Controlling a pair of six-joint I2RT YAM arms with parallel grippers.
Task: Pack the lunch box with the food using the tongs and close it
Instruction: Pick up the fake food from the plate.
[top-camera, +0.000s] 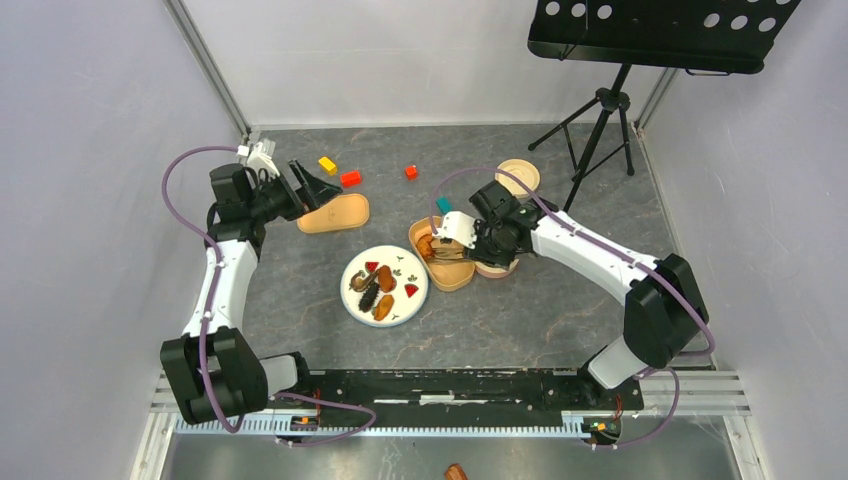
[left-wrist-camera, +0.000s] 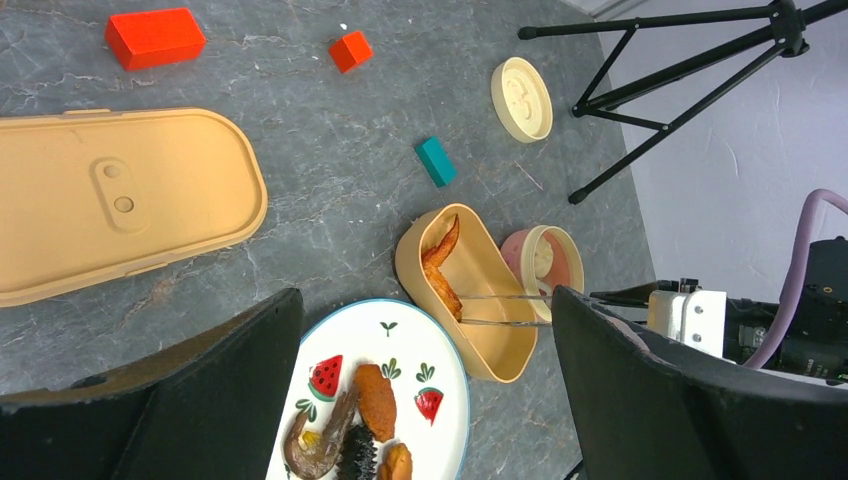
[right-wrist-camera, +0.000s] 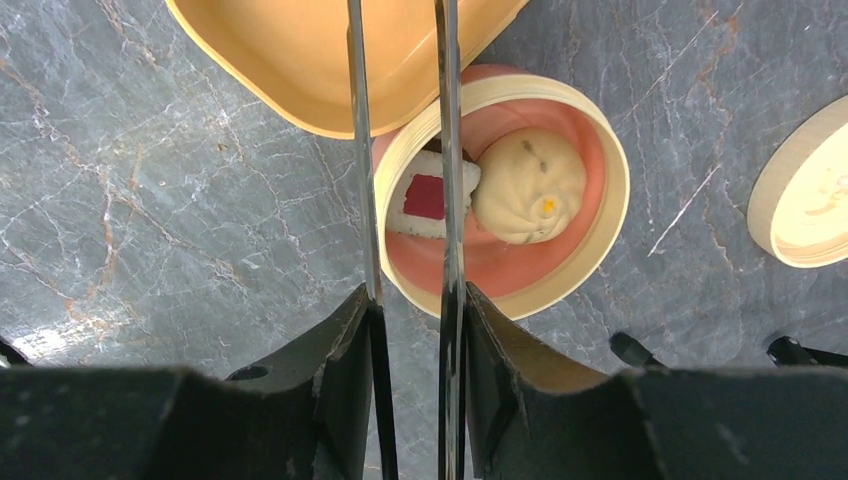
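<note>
Right gripper (right-wrist-camera: 405, 300) clamps slim metal tongs (right-wrist-camera: 445, 150), tips perhaps touching fried strip (left-wrist-camera: 441, 262) in oblong lunch box (left-wrist-camera: 408, 268); left gripper (left-wrist-camera: 425, 300) agape

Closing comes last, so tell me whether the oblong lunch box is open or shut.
Open. The lunch box is uncovered: a fried piece shows inside, and the long lid lies apart.

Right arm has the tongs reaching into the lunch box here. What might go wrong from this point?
1. The tongs are slim and only pinched between the fingers of the right gripper; they may twist or slip in that grip.
2. The fried piece leans against the wall of the lunch box; it might stick up past the rim and block the lid.
3. The tongs pass directly over the round pink container; a low sweep could knock it.
</note>
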